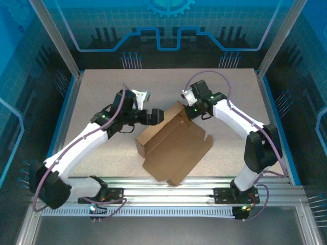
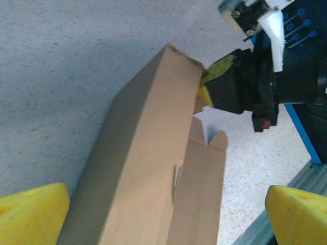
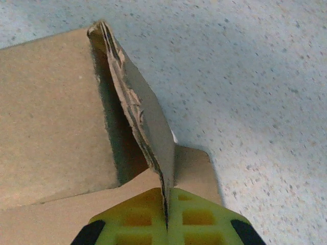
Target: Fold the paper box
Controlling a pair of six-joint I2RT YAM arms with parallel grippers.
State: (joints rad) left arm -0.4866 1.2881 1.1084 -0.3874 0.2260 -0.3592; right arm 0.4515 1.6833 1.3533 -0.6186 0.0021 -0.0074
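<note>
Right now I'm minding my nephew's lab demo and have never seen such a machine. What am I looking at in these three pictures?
These are two white robot arms bolted at the near edge of a speckled table. One picture looks down from above and behind them; the other two come from small cameras on each wrist.

On the table lies a brown paper box, partly folded, with one side wall raised.

The right gripper, a two-fingered yellow clamp, is shut on a raised flap of the box, pinching its edge.

The left gripper stands open beside the raised wall. In its own wrist picture its yellow fingertips sit wide apart at the bottom corners, gripping nothing.
</note>
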